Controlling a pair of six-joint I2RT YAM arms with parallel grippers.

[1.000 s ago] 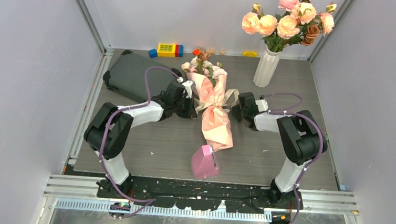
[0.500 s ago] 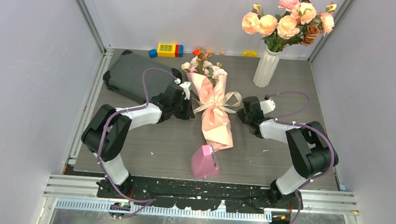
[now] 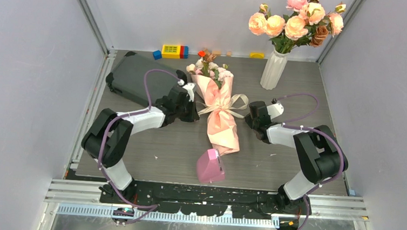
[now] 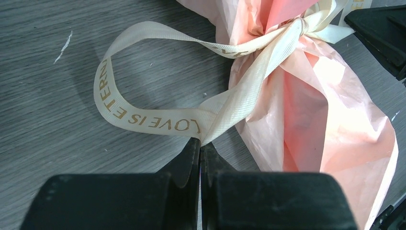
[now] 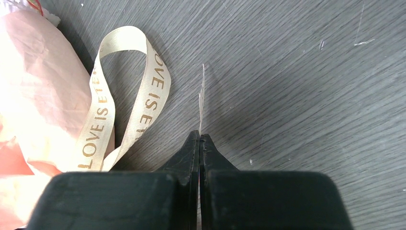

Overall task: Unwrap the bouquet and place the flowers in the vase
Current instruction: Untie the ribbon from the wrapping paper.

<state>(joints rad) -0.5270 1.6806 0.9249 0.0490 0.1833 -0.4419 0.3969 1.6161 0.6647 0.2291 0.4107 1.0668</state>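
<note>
Crinkled paper bouquet [image 4: 311, 110], woven cloth ribbon [image 4: 148, 123], matt woodgrain table [image 5: 311, 72]

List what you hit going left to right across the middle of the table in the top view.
Dark case → left fingers, shut on the ribbon → bouquet → right fingers
</note>
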